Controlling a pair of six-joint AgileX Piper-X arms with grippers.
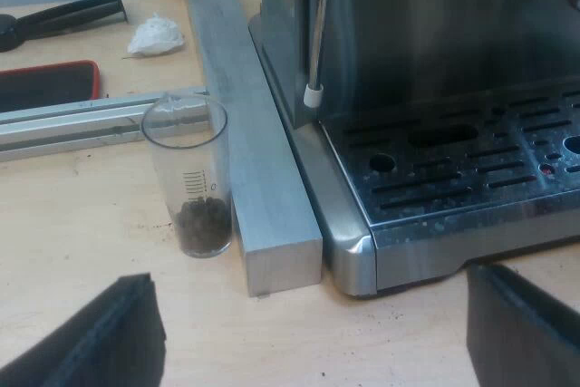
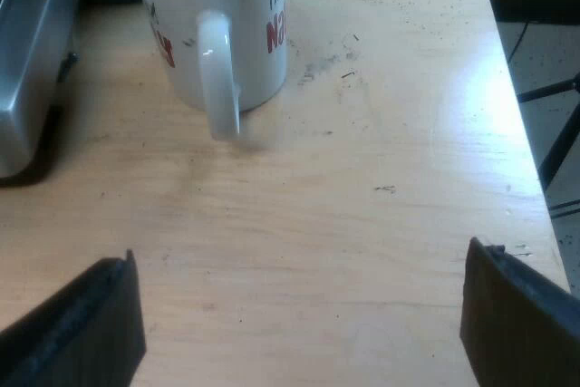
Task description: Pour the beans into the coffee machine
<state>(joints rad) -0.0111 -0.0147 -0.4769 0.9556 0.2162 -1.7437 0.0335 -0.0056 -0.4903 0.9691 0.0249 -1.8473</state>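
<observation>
A clear measuring glass (image 1: 193, 178) with dark coffee beans in its bottom stands upright on the wooden table, beside an aluminium bar (image 1: 254, 160) that runs along the espresso machine (image 1: 426, 88). The machine's drip tray (image 1: 462, 178) and steam wand (image 1: 314, 52) face me. My left gripper (image 1: 308, 333) is open, low over the table, short of the glass and the machine's corner, with nothing between its fingers. My right gripper (image 2: 304, 324) is open over bare wood, with a white mug (image 2: 217, 24) with red lettering standing beyond it.
A metal rail (image 1: 91, 120) lies behind the glass. Farther off are a crumpled white tissue (image 1: 156, 35), a black tool handle (image 1: 63, 17) and a black pad with a red edge (image 1: 45, 86). Near the mug, the machine's side (image 2: 32, 70) and the table's edge (image 2: 521, 106) bound the wood.
</observation>
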